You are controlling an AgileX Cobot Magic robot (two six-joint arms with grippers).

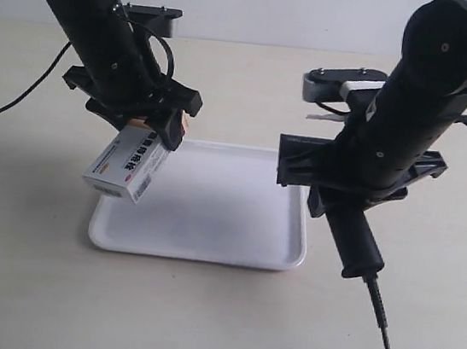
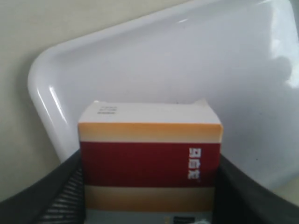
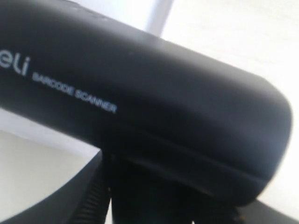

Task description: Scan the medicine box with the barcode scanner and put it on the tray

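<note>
Above the tray's (image 1: 206,248) edge, left gripper (image 1: 159,122) clamped on the medicine box (image 1: 127,165); right gripper (image 1: 348,185) around the barcode scanner (image 1: 355,233).

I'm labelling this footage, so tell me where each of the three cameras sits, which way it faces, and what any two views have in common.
Exterior view: off the arms, raised, looking down at the flat white square plastic tray; both black arms show.
Left wrist view: on the left arm, facing along its end effector at the small white carton with a dark red band; fingers show.
Right wrist view: on the right arm, against the black barcode scanner; fingers show.
Shared: exterior and left wrist views both show carton over tray.
</note>
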